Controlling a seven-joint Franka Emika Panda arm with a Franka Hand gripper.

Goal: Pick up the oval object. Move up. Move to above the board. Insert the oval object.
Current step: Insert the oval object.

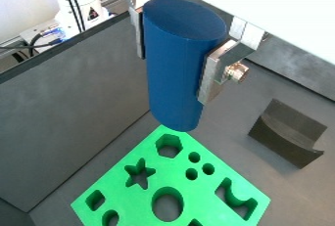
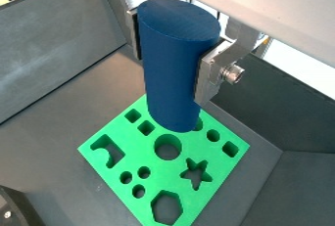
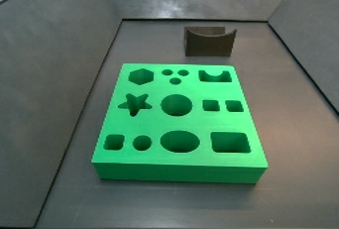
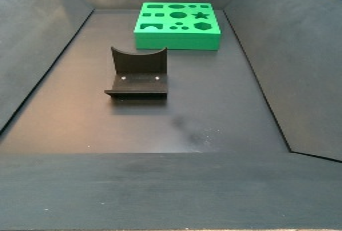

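Note:
My gripper (image 1: pixel 177 49) is shut on the oval object (image 1: pixel 177 64), a tall blue peg with smooth sides, held upright between the silver fingers (image 1: pixel 216 71). It shows the same way in both wrist views: gripper (image 2: pixel 177 54), peg (image 2: pixel 174 68). The peg hangs well above the board (image 1: pixel 124 205), a thick bright green slab with star, hexagon, round, square and oval holes, also seen below the peg in a wrist view (image 2: pixel 105 147). Both side views show the board on the floor (image 3: pixel 126 154) (image 4: pixel 147 37); the gripper and peg are out of view there.
The fixture, a dark L-shaped bracket on a base plate (image 3: pixel 208 40) (image 4: pixel 136 73), stands on the dark floor beside the board (image 1: pixel 291 130). Dark sloping walls (image 3: pixel 54 45) close the bin in on all sides.

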